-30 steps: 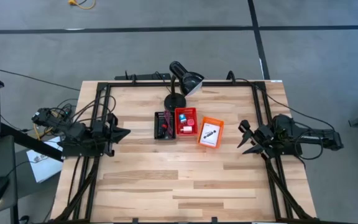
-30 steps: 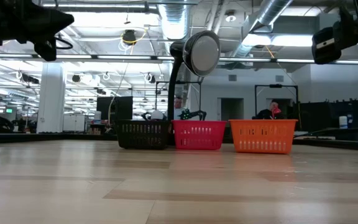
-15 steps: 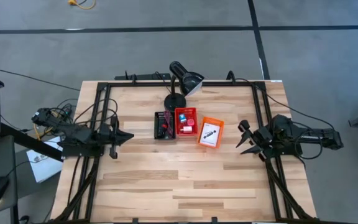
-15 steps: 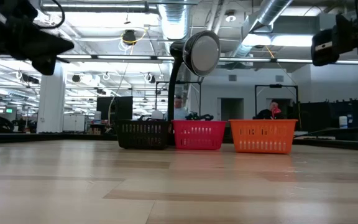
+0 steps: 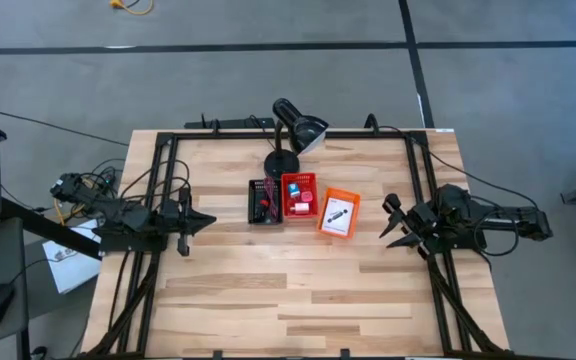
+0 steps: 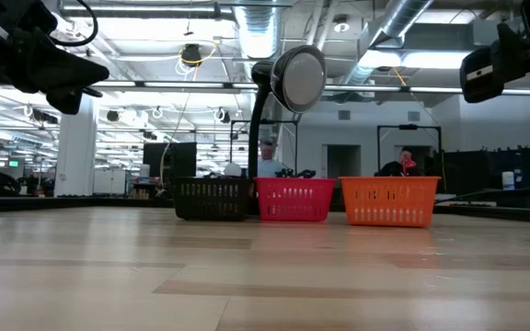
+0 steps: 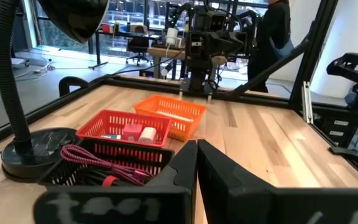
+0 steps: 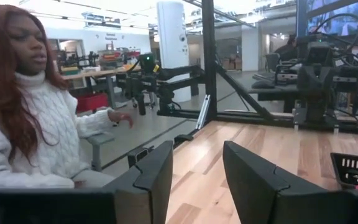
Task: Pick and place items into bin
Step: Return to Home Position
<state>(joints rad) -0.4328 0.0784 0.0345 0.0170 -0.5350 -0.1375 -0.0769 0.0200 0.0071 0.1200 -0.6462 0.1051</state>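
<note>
Three small bins stand side by side at the table's middle: a black bin, a red bin and an orange bin. The black bin holds the red-and-black marker and the maroon braided cord. The red bin holds a blue cube, a red-pink piece and a white-pink piece. The orange bin holds the white card with a black mark. My left gripper is shut and empty, in the air left of the bins. My right gripper is open and empty, in the air right of them.
A black desk lamp stands on its round base just behind the black bin. A dark metal frame runs along the table's far, left and right sides. A person sits beyond the table's near edge. Bare wood lies toward the near edge.
My left gripper has moved a little toward the bins and the table's near edge, and its fingers have tipped downward. The bins and the items in them have stayed where they were.
</note>
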